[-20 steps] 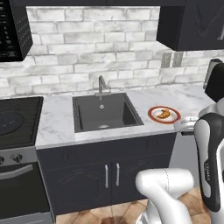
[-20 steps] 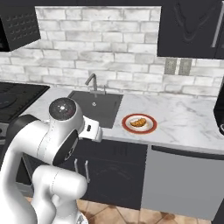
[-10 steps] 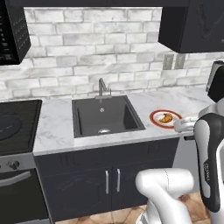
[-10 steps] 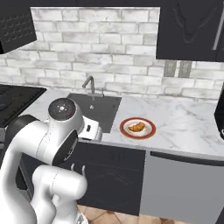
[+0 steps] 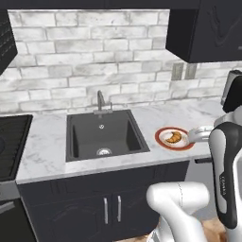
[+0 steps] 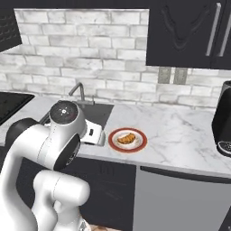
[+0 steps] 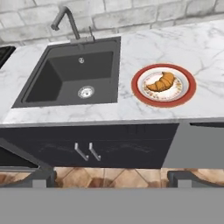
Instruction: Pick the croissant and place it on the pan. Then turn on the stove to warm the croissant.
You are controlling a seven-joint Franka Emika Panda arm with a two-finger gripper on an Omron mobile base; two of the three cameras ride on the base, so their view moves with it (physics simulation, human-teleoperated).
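Note:
The croissant (image 5: 173, 137) (image 6: 127, 138) (image 7: 161, 82) is a small golden crescent lying on a red-rimmed plate (image 7: 139, 91) on the marble counter, right of the sink. My gripper (image 7: 111, 178) hangs in front of the counter, higher than its edge; its two dark fingertips (image 7: 42, 176) stand wide apart, open and empty. The white hand (image 6: 92, 135) sits just left of the plate in the right base view. The black stove (image 5: 9, 142) (image 6: 11, 101) shows as a dark corner at the far left. The pan is out of view.
A dark sink (image 5: 105, 133) (image 7: 70, 78) with a grey faucet (image 7: 65, 19) lies between stove and plate. A black appliance (image 6: 223, 119) (image 5: 231, 90) stands on the counter at the far right. Dark cabinet doors (image 7: 83, 146) run below, upper cabinets (image 6: 189, 31) overhang.
The whole picture has slid left and down in both base views, so the base has driven right and nearer the counter. The croissant stays on its plate; the gripper stays open.

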